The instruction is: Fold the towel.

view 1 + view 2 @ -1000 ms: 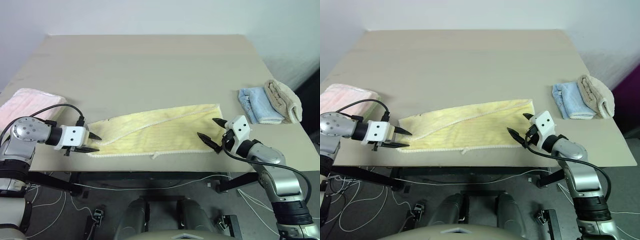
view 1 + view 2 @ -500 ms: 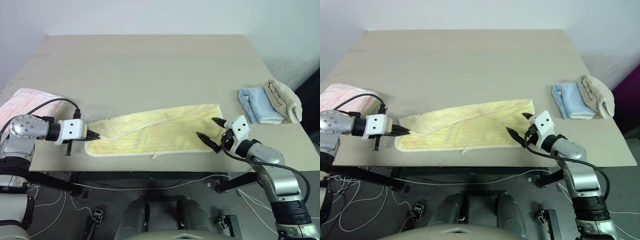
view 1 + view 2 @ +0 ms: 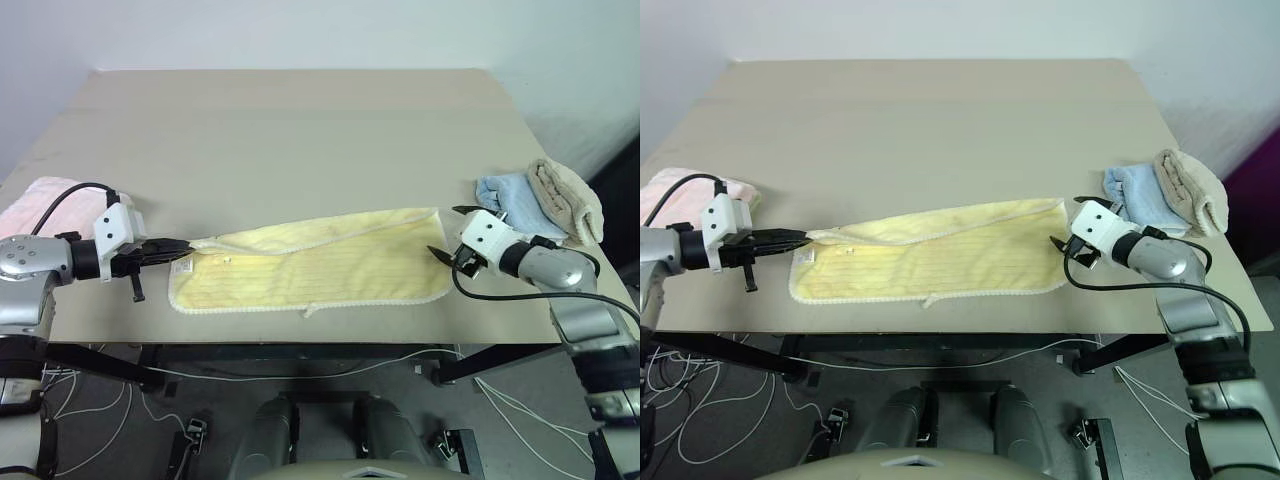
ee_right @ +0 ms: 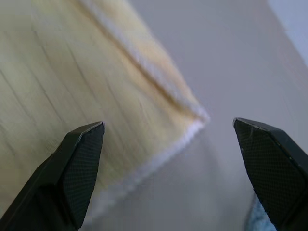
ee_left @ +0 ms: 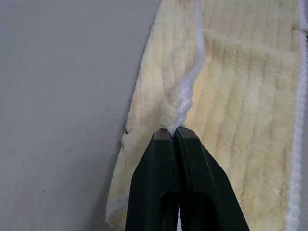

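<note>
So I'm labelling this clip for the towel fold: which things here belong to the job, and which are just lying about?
Part of the job:
- towel
- left gripper, shut on its corner
- right gripper, open by the far end

Lying about:
- pink towel
- blue towel
- beige towel

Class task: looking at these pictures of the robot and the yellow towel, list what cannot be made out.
- Pink towel: cut off by the head view's left edge, partly behind the left arm.
- Towel corner inside the shut left gripper: covered by its fingers.
- Blue towel: partly behind the open right gripper.
</note>
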Tool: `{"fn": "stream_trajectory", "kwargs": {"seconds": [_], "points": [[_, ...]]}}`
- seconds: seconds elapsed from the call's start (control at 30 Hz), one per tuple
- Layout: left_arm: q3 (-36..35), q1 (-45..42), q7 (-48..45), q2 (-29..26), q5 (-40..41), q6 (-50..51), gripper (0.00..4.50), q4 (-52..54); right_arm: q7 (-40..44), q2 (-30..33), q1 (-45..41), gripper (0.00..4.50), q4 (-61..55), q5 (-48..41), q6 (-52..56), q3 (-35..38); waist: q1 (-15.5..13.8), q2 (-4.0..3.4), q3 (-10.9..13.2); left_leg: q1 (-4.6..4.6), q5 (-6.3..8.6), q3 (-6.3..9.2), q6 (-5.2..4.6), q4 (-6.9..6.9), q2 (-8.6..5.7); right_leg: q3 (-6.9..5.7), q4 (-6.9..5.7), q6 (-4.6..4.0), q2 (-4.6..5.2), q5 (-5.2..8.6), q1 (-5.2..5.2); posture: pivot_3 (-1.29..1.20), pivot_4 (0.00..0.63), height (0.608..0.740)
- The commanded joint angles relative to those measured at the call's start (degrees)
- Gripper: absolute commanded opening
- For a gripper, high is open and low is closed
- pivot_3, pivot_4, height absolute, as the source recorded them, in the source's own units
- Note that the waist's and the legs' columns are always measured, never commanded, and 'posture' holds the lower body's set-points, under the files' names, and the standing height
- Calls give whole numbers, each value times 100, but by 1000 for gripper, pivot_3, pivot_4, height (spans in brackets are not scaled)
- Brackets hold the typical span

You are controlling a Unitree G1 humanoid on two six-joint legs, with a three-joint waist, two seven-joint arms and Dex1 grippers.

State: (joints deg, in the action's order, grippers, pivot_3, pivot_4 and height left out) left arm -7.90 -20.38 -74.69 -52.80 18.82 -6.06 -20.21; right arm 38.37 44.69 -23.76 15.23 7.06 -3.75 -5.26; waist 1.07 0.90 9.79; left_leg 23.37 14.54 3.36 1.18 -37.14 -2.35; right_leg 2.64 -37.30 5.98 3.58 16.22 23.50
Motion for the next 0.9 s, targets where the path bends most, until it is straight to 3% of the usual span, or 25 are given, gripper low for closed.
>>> {"fn": "stream_trajectory", "kwargs": {"seconds": [0.03,0.4,0.77,0.9], "points": [[-272,217,246,-12,151,194,45,547,-226,87,-688,4500,956,491,-795,-184,7,-3,2,0,0,-3,0,0,0,2,0,0,1,0,3,0,150,740],[-424,763,645,78,157,422,45,1193,-706,-279,-2340,4500,3554,1137,-2138,-661,9,-4,3,1,-1,-3,1,4,0,5,0,-1,2,0,6,0,150,740],[-405,828,707,127,140,384,45,1215,-873,-440,-2627,4500,4227,1345,-2689,-838,18,-5,3,0,-1,-2,2,5,0,5,0,-1,1,0,6,0,150,740],[-373,807,705,144,108,352,0,1179,-784,-440,-2585,3210,4211,1329,-2827,-855,22,-7,4,0,-1,-3,2,6,0,6,0,-1,1,0,7,0,150,740]]}}
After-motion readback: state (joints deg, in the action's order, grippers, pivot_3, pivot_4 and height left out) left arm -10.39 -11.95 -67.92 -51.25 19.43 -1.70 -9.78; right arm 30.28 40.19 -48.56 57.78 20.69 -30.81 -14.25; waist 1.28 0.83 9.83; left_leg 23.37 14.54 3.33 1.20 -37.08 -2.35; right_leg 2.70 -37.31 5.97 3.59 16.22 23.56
